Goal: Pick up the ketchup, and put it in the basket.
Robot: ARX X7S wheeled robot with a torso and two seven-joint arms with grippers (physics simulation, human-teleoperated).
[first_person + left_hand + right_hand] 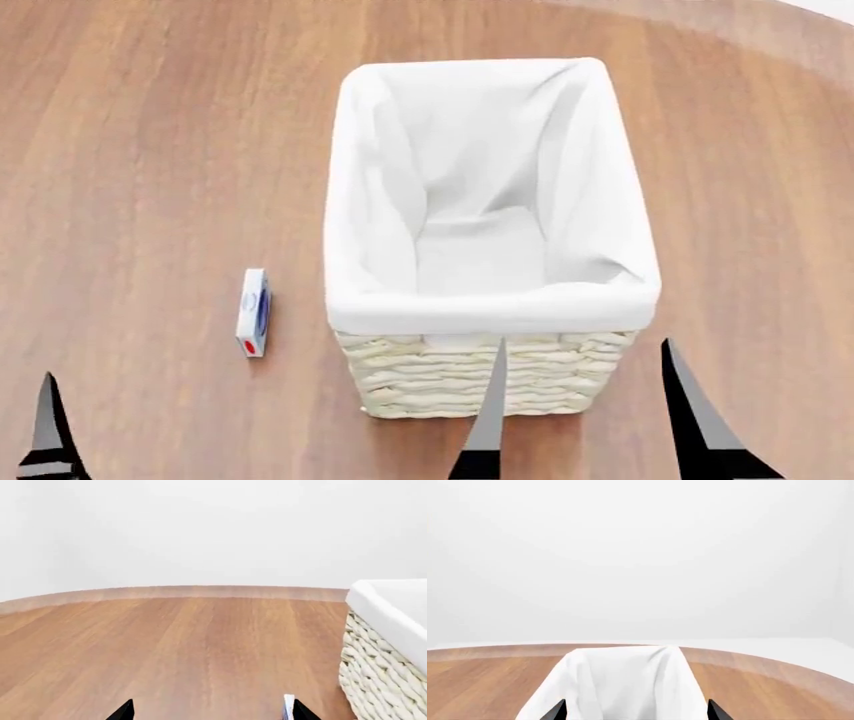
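Ketchup nowhere in view, so I cannot tell which arm lies nearer. Basket [491,230] sits dead ahead, liner bare. My right gripper [581,410] hangs spread at its near wall; left gripper [210,711] spread too, near a small box [252,312] left of the basket.

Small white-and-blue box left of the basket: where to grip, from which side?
Pinch the small box across its narrow width at mid-length, coming straight down. It lies long and thin, apart from the basket, so both long sides look free. Left gripper seems nearest.
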